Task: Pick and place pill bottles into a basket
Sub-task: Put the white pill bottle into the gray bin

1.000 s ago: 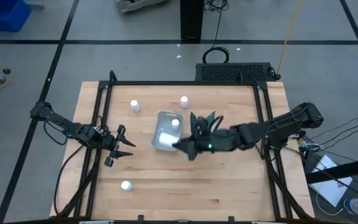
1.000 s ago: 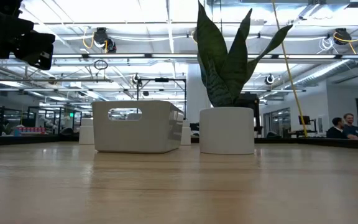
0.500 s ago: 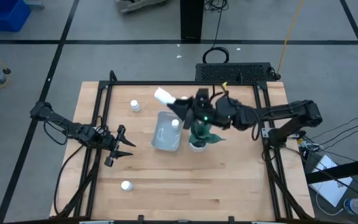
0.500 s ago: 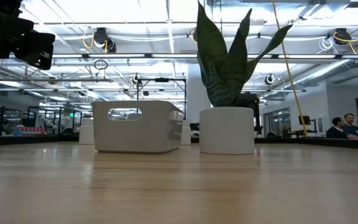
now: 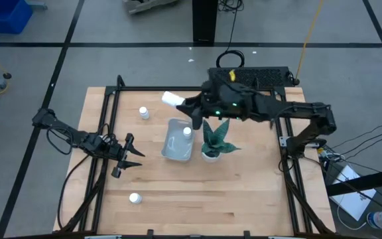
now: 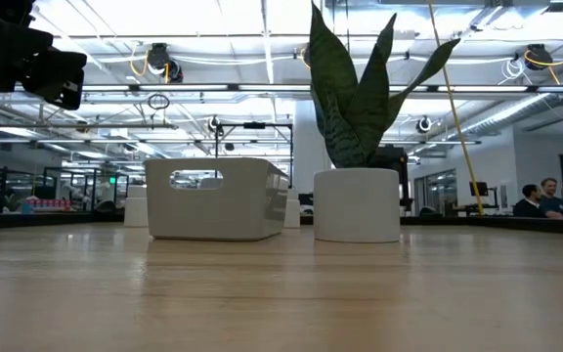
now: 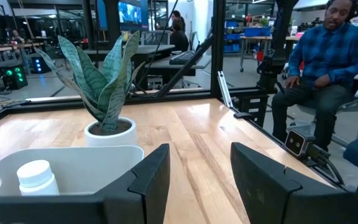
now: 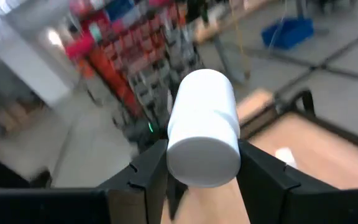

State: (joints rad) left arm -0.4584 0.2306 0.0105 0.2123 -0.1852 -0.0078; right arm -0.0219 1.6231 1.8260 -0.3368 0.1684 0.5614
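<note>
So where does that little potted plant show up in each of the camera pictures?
High view: potted plant at mid-table, right beside the basket.
Low view: centre, right of the basket.
Left wrist view: behind the basket's wall.
Right wrist view: not visible.
Shared landmark: the basket.

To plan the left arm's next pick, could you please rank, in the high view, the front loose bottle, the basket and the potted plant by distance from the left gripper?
From the left gripper:
1. Basket, to its right.
2. Front loose bottle, near the table's front edge; close to the basket's distance.
3. Potted plant, beyond the basket.

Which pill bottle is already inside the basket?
The bottle standing in the basket, beside the plant; the others sit on the table or in the right end effector.
</note>
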